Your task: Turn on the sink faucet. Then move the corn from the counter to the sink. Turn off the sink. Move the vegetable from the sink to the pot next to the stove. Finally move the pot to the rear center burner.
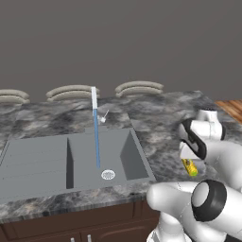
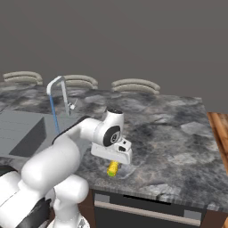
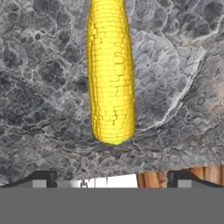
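Observation:
The yellow corn (image 3: 110, 74) lies flat on the marbled counter (image 1: 160, 123), to the right of the sink (image 1: 38, 165). My gripper (image 3: 112, 179) hangs just above it, open, its two dark fingertips (image 3: 41, 177) standing wide on either side of the cob without touching it. From the base, the corn (image 2: 113, 168) (image 1: 190, 167) peeks out under the hand near the counter's front edge. The faucet (image 1: 94, 101) (image 2: 55, 84) is running: a thin blue stream (image 1: 97, 142) falls into the right basin beside the drain ring (image 1: 108, 174). Its small lever (image 1: 103, 116) is tilted.
Three pale curved chair backs (image 1: 71, 92) show beyond the counter's far edge. Wooden floor (image 1: 231, 106) lies past the counter's right end. A dark appliance front (image 2: 147, 209) sits under the counter below the corn. My own arm crosses the counter's front.

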Motion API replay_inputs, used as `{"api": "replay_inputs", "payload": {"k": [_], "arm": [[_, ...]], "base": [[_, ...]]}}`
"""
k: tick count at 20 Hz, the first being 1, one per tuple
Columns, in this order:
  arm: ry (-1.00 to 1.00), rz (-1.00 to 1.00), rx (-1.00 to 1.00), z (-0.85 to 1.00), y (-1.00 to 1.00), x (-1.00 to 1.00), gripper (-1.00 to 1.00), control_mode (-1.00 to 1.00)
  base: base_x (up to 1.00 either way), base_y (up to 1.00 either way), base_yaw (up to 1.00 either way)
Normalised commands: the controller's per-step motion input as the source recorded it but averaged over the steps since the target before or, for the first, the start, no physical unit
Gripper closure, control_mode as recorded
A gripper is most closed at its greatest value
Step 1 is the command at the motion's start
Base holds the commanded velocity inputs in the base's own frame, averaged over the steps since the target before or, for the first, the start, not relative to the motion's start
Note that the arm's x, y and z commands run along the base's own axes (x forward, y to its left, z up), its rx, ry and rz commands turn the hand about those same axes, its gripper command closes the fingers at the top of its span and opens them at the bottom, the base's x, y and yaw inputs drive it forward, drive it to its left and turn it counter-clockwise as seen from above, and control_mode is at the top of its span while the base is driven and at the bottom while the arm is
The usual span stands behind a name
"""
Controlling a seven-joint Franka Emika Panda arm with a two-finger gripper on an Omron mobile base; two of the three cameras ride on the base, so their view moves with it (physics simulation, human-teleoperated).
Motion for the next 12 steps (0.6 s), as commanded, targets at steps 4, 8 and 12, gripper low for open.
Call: {"api": "replay_inputs", "payload": {"k": [4, 8, 12], "arm": [[0.08, 0.01, -0.01, -0.20, 0.00, 0.22, -1.00, -1.00], [0.05, 0.02, 0.00, -0.18, 0.00, 0.26, -1.00, -1.00], [0.03, 0.02, 0.00, -0.21, 0.00, 0.23, -1.00, -1.00]], "base": [[0.00, 0.00, 0.00], [0.00, 0.00, 0.00], [0.00, 0.00, 0.00]]}}
